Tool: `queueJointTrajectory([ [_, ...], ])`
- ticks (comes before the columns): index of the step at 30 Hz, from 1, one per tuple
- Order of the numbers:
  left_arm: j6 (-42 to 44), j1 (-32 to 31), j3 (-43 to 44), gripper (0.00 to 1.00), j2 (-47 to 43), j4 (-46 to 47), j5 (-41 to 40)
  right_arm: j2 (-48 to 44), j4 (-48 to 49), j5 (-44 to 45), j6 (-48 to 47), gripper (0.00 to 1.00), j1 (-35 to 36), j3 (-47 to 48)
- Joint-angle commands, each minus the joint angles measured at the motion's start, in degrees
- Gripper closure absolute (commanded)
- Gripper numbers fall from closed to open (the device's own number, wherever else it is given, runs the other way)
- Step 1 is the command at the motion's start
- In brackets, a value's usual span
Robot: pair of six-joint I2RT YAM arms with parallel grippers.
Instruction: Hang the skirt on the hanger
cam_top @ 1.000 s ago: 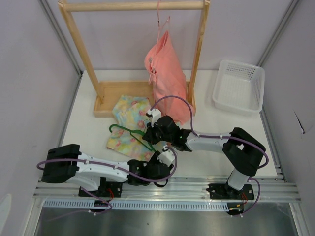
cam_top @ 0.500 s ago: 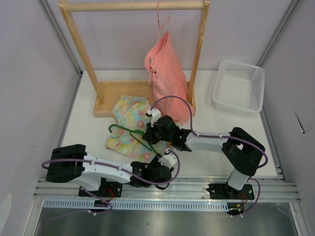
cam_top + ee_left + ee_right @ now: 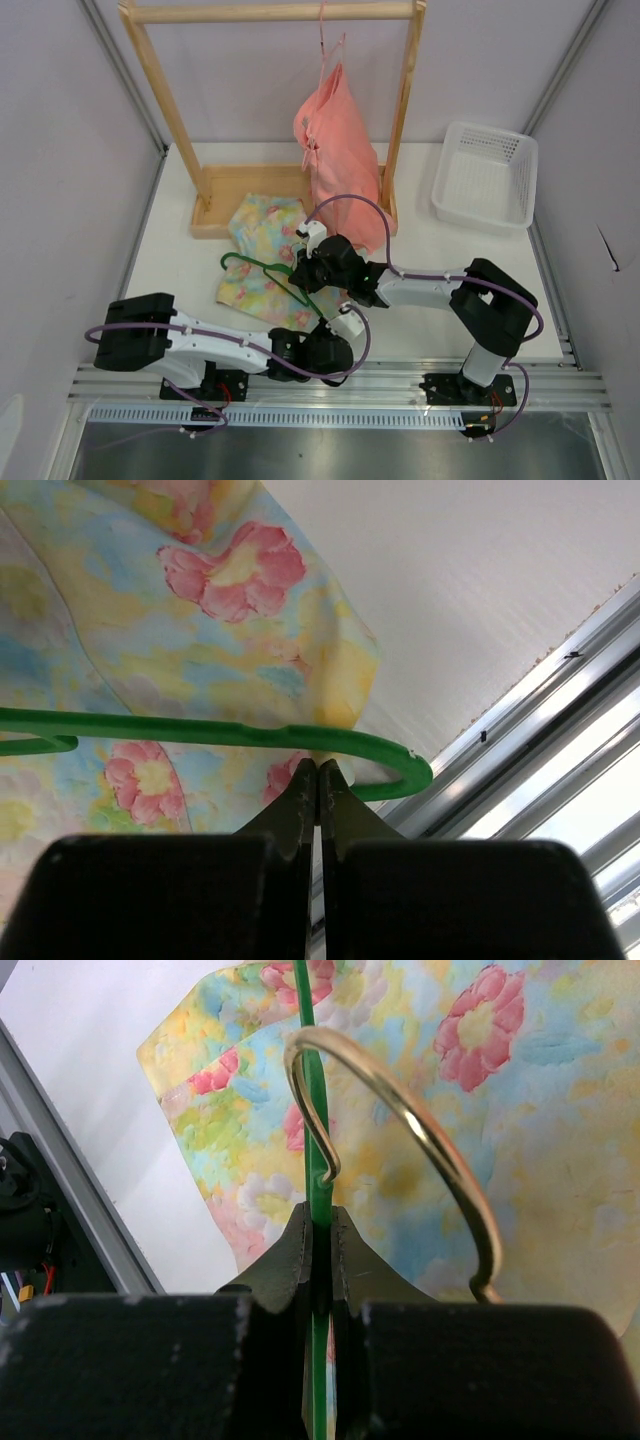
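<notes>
Two tools are meeting over the small soft cloth skirt (image 3: 255, 240) in pastel yellow, mint and blue with pink flowers. It is lying spread on the white desk (image 3: 180, 260), closer to the left edge than the right, its far side reaching the base of the wooden clothes rack (image 3: 270, 12). The dark green plastic hanger (image 3: 200, 730) is lying across the skirt's near half.

The left tool (image 3: 317, 770) is sitting at the skirt's near right corner, beside the desk's near edge. Its fingers are pressing together with no gap, their tips just under the hanger's rounded end. Whether a fold of cloth is caught between them is not showing.

The right tool (image 3: 320, 1222) is reaching in from the right, clamping its closed fingers on the hanger's thin green bar, with the skirt lying directly beneath. A curved gold metal hook (image 3: 400, 1092) is arching over that bar just ahead of the fingers.

A white plastic mesh basket (image 3: 485, 185) is standing at the desk's far right corner, well apart from both tools. A salmon-pink garment (image 3: 340, 150) is hanging from the rack's top rail.
</notes>
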Motion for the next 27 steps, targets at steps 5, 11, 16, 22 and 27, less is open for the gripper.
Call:
queueJointTrajectory([
  [5,1.8,0.2,4.15,1.0,-6.52,-4.17,-4.93,2.55,-6.14,1.15,-1.7,1.0,-0.08,0.67],
  [11,2.59,2.75,5.29,1.0,-14.85,-8.13,-5.99,3.08,-7.54,1.68,-2.75,1.0,0.0,1.55],
  [16,6.53,5.73,6.96,1.0,-17.86,-9.45,-2.83,3.08,-9.3,2.82,-3.55,1.0,0.0,2.87],
  [22,8.74,6.97,10.47,1.0,-16.28,-10.42,-1.07,3.34,-13.25,6.68,-7.06,1.0,1.41,6.46],
  [27,10.41,10.48,13.11,1.0,-18.3,-11.12,2.18,4.05,-18.88,7.48,-9.96,1.0,2.29,8.58],
])
